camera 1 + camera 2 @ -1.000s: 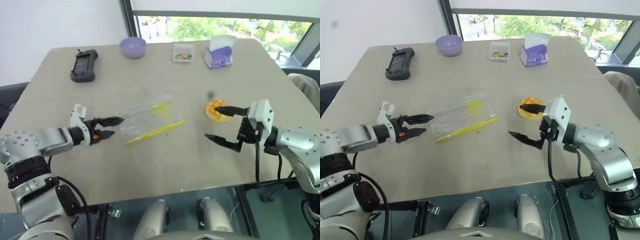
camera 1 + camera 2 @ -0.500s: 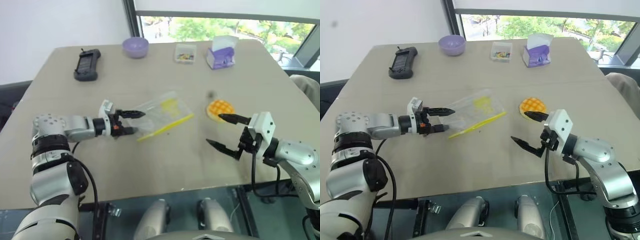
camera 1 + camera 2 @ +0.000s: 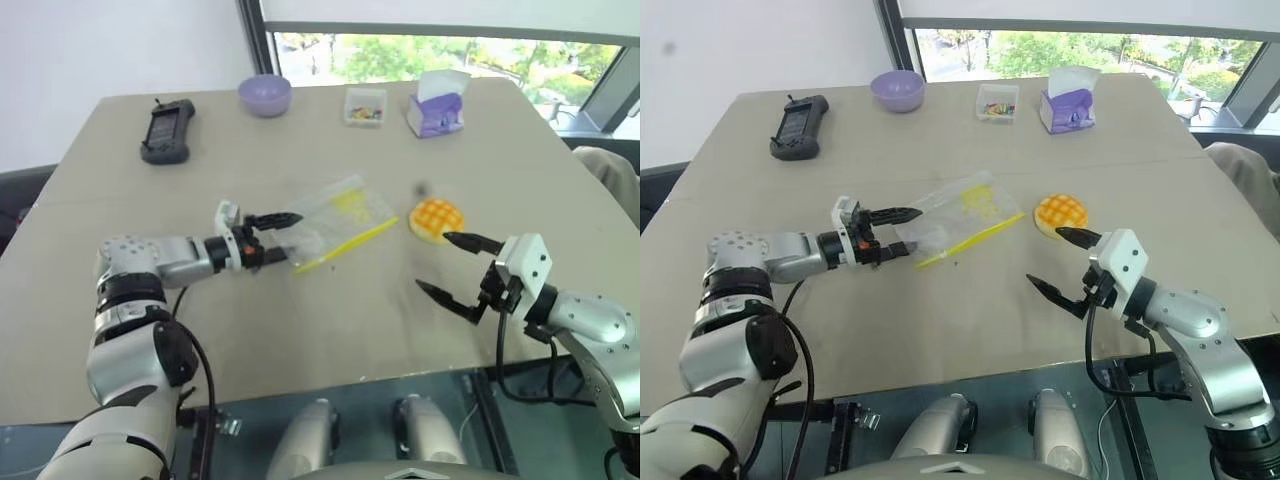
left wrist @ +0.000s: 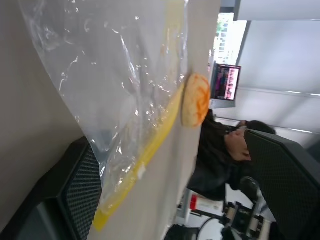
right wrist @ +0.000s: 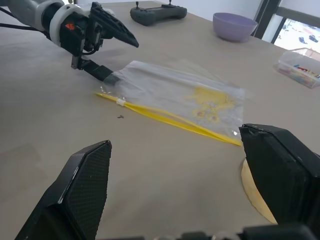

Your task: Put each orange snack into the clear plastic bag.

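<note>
From the head view I see the flat clear plastic bag with its yellow seal strip (image 3: 335,222) mid-table, long axis slanting toward the round orange waffle-topped snack (image 3: 437,218) beside it, both grippers spread. My left gripper (image 3: 277,241) straddles the bag's near corner; my right gripper (image 3: 458,270) hovers just short of the snack. The right wrist view shows one left finger (image 5: 98,71) under the bag's corner, and the left wrist view shows the snack edge-on past the seal.

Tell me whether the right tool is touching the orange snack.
Apart. The right eye view shows bare table between the open right tool and the orange snack; its upper fingertip stops just short of the snack.
</note>
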Robot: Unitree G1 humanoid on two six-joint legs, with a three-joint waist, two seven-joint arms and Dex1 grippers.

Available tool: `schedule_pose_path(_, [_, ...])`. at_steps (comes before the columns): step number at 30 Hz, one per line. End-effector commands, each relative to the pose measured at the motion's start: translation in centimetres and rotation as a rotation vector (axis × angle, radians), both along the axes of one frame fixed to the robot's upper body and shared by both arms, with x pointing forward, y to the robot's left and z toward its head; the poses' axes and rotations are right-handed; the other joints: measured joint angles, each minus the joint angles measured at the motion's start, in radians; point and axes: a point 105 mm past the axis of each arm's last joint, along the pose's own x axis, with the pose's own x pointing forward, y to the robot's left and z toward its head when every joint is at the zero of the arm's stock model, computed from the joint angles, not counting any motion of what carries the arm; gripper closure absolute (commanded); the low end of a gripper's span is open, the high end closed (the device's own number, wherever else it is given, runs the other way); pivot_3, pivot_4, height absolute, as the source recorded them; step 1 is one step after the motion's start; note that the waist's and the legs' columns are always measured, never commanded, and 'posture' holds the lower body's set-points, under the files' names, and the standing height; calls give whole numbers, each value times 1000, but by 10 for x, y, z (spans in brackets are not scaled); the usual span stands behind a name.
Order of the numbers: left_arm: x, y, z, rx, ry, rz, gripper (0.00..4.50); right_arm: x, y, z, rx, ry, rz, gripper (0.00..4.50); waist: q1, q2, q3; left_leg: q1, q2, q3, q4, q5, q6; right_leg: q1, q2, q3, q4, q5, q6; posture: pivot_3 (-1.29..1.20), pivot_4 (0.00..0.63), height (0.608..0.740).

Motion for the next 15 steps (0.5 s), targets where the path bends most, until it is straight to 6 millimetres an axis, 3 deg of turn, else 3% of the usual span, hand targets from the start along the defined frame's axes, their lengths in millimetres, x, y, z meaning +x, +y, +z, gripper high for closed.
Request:
schedule_pose_path(1, [6, -8, 4, 55, -52, 14, 0, 1, -1, 9, -8, -72, -10, 28, 3, 0, 0, 0, 0, 0, 0, 0, 0, 0, 0, 0, 0, 0, 0, 0, 150, 740])
schedule_pose_path(6, [10, -25, 8, 54, -63, 14, 0, 8, -4, 6, -76, -120, -71, 28, 8, 0, 0, 0, 0, 0, 1, 0, 0, 0, 0, 0, 0, 0, 0, 0, 150, 740])
schedule_pose_path(9, [11, -26, 6, 59, -52, 43, 0, 11, -1, 5, -89, -131, -60, 28, 7, 0, 0, 0, 0, 0, 1, 0, 0, 0, 0, 0, 1, 0, 0, 0, 150, 740])
schedule_pose_path(15, [11, -24, 25, 7, -91, 74, 2695, 24, 19, 6, -136, -204, -19, 0, -3, 0, 0, 0, 0, 0, 1, 0, -1, 0, 0, 0, 1, 0, 0, 0, 150, 740])
